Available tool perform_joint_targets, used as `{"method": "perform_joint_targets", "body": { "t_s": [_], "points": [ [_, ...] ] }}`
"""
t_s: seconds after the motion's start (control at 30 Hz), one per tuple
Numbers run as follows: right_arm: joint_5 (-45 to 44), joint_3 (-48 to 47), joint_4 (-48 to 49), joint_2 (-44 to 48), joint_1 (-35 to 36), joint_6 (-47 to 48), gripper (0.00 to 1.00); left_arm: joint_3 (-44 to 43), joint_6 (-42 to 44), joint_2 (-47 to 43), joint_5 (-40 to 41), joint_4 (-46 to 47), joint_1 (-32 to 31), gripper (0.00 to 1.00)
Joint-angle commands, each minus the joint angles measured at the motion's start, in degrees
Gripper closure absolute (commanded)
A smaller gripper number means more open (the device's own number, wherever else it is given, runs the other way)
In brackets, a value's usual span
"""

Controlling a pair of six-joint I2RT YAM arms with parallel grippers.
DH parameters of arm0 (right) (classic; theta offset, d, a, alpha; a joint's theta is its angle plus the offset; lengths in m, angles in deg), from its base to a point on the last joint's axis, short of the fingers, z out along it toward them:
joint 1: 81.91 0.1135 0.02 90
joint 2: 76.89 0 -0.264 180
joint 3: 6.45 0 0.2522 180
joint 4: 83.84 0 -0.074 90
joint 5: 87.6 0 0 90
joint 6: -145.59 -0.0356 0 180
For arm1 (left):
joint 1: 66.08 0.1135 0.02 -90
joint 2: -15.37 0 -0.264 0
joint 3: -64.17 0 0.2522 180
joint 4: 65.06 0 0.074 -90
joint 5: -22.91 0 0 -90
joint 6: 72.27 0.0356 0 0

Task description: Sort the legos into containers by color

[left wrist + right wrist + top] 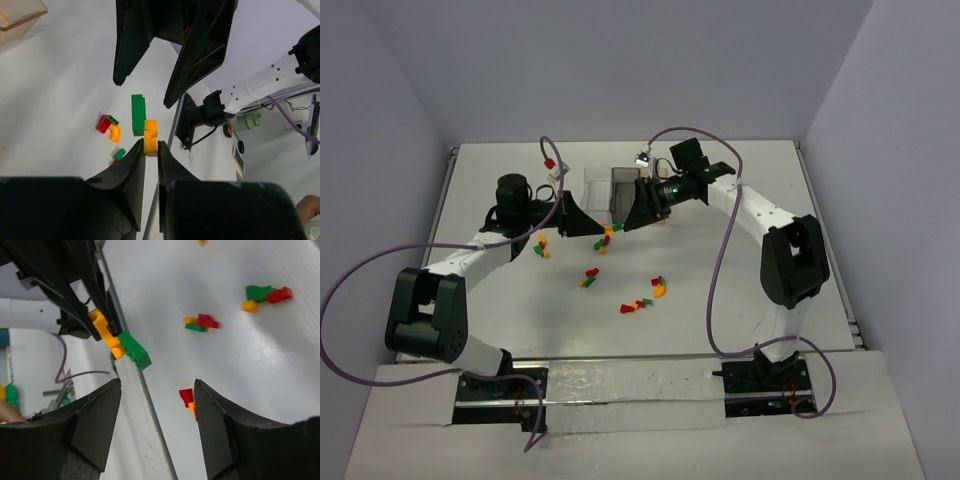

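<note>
My left gripper (pixel 596 228) (pixel 150 148) is shut on an orange-yellow lego (pixel 150 141) that has a green lego (pixel 138 115) stuck to its far end, held above the table. My right gripper (pixel 629 221) (pixel 157 390) is open and empty. It faces this pair, with the green lego (pixel 134 350) just beyond its tips. Loose red, green and orange legos lie on the table (pixel 590 277) (pixel 638 305) (pixel 660 288) (pixel 541 250). The clear bin (pixel 595 184) and dark bin (pixel 620 184) stand behind the grippers. An amber bin corner (pixel 17 12) shows in the left wrist view.
Purple cables (pixel 715 250) loop over both arms. The table edge (pixel 150 430) runs under the right gripper in its wrist view. White walls close the back and sides. A red tag (pixel 549 160) hangs on the left cable near the bins.
</note>
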Motion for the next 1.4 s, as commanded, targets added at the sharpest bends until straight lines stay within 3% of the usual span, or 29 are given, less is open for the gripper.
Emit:
{"method": "perform_joint_targets", "body": {
  "t_s": [0.0, 0.27, 0.5, 0.93, 0.97, 1.0, 1.07, 1.37],
  "points": [
    [7.26, -0.62, 1.47, 0.9, 1.43, 1.94, 0.32, 0.83, -2.21, -2.72, -4.93, 7.0, 0.31, 1.0],
    [8.4, -0.44, 1.31, 1.43, 2.43, 2.8, 0.37, 2.29, -5.41, -2.93, -5.98, 10.78, 0.23, 1.0],
    [7.7, -1.3, 1.69, 1.04, 3.11, 2.59, 0.54, 2.79, -7.7, -2.87, -6.33, 13.13, 0.23, 1.0],
    [8.93, -2.12, 2.36, 1.08, 3.84, 1.75, 0.66, 3.17, -7.99, -1.87, -6.07, 13.18, -0.04, 1.0],
    [9.01, -2.2, 2.44, 1.16, 3.92, 1.67, 0.77, 3.17, -7.99, -1.79, -5.91, 13.18, -0.04, 1.0],
    [9.02, -2.21, 2.45, 1.24, 3.93, 1.66, 0.78, 3.17, -7.99, -1.78, -5.9, 13.18, -0.04, 1.0],
    [8.99, -2.19, 2.86, 1.25, 4.01, 1.36, 1.0, 3.07, -8.27, -1.5, -5.96, 13.18, -0.04, 1.0],
    [1.42, -1.02, 4.79, 1.8, 4.01, -0.03, 1.0, 1.82, -11.53, -1.15, -7.44, 15.43, -0.13, 1.0]
  ]
}}
